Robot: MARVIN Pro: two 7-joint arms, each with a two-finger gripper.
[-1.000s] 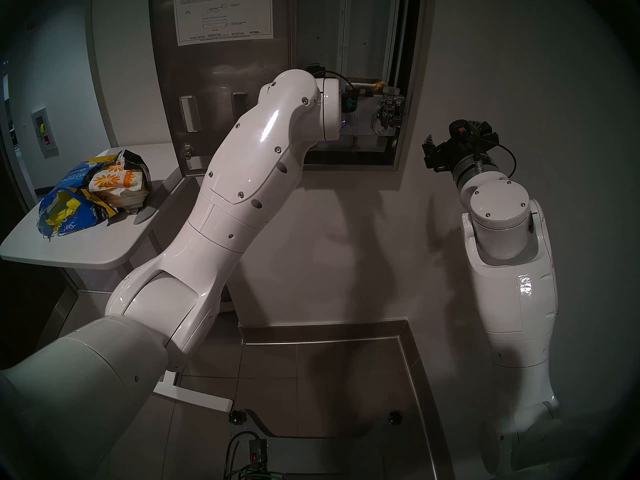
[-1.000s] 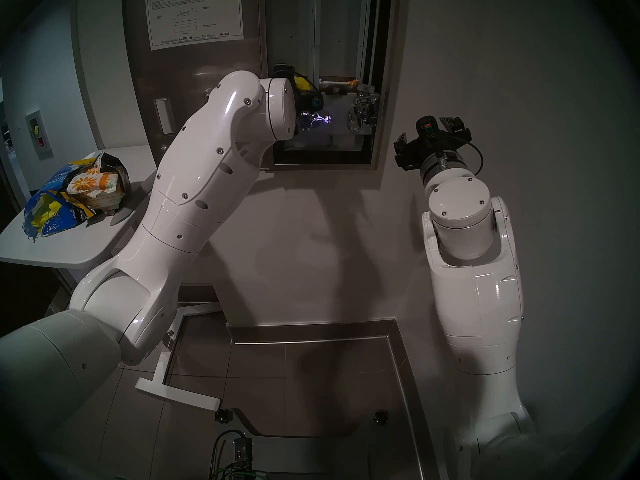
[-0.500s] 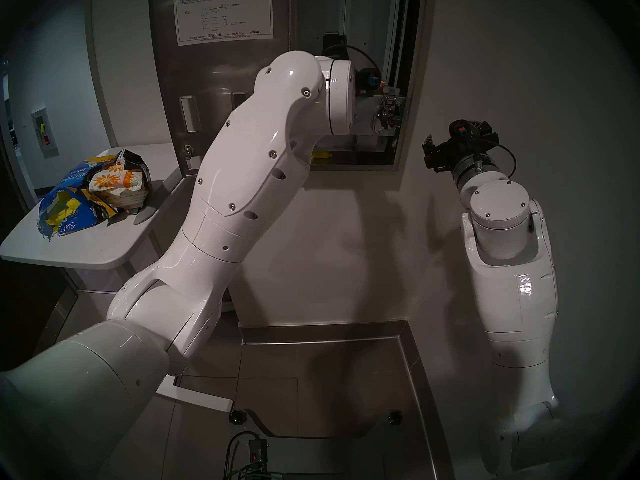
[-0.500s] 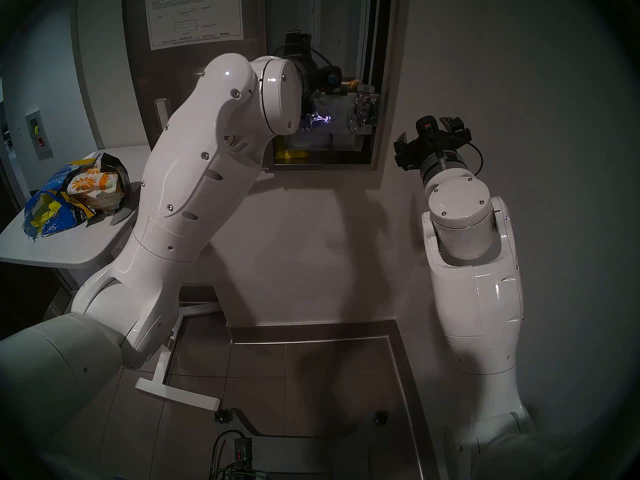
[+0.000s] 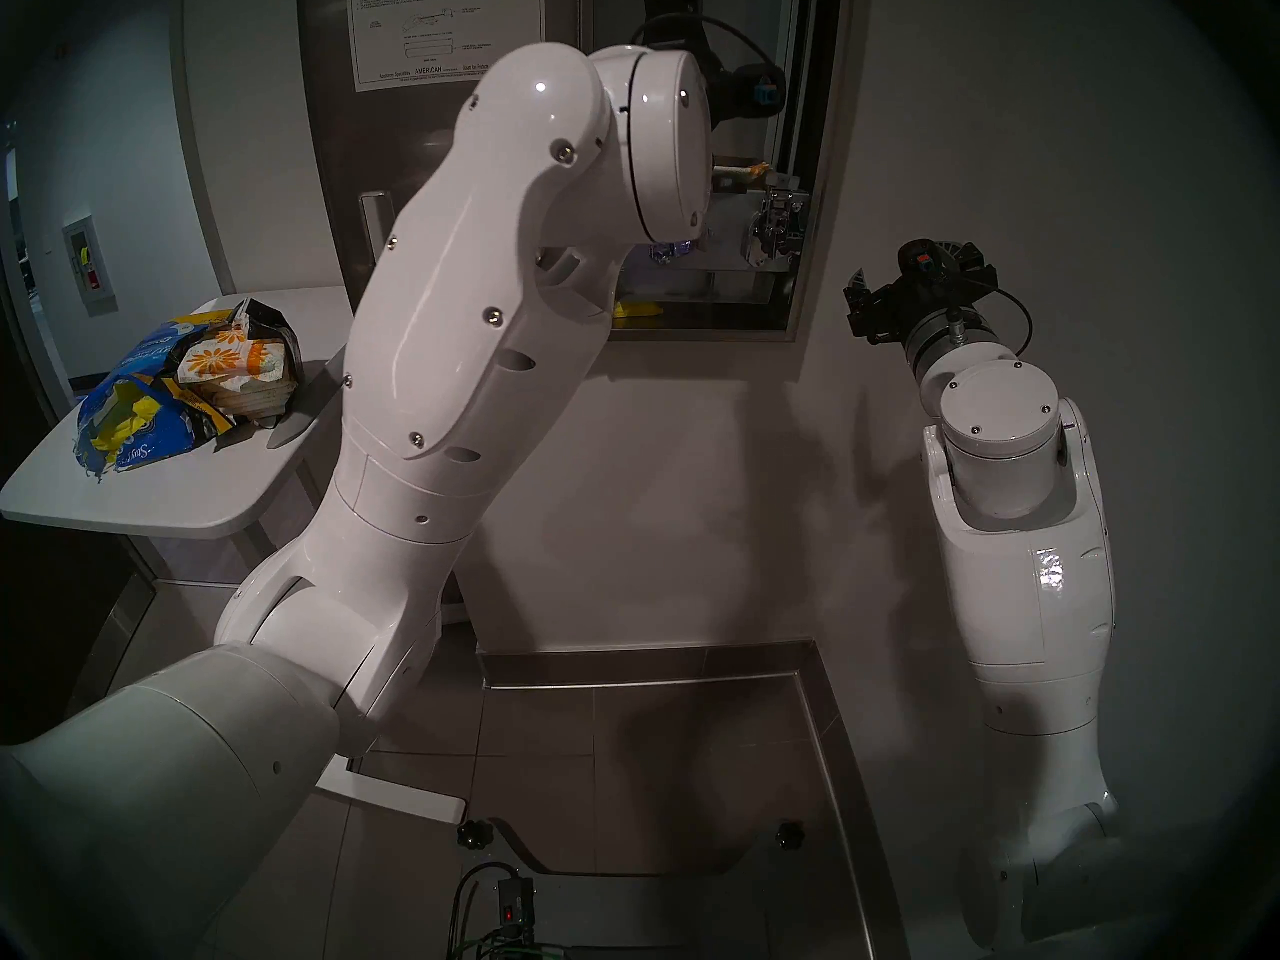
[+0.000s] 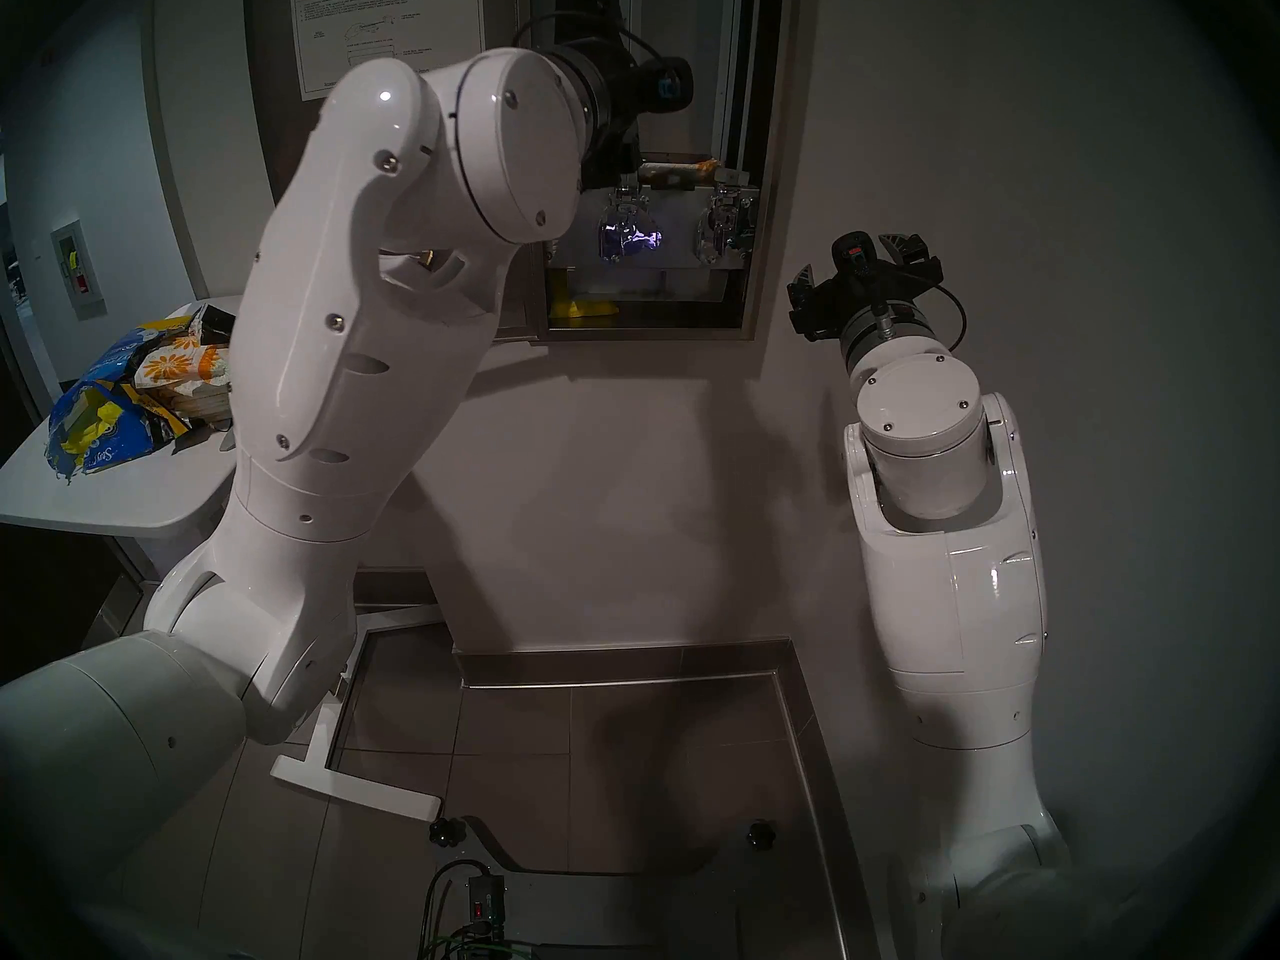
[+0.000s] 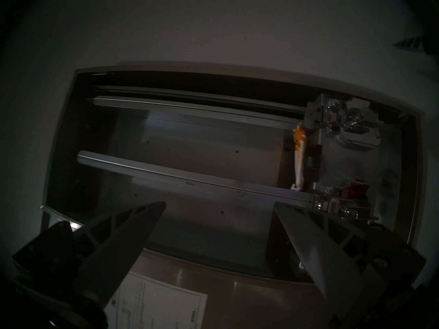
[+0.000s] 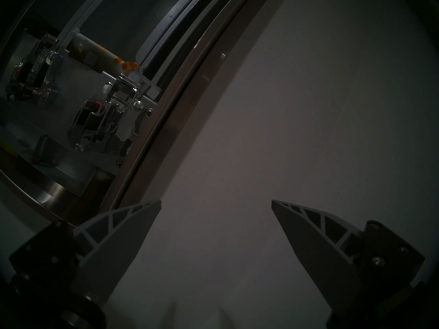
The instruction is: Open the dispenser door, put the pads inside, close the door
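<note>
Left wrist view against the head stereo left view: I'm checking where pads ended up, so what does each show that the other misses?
Only the left wrist view shows the left gripper with fingers apart and empty. Only the head view shows the yellow pad in the dispenser's bottom slot, the pads on the table, and the open right gripper. Both show the orange-print pad above the levers, and the instruction sheet.

At the left of the head views a white desk (image 5: 173,501) carries a torn blue-and-yellow plastic bag (image 5: 135,411). Grey floor tiles (image 5: 623,764) fill the lower middle, edged by a steel baseboard (image 5: 644,664). Black cables (image 5: 485,931) sit at bottom centre, and a recessed wall box (image 5: 89,266) at far left.
</note>
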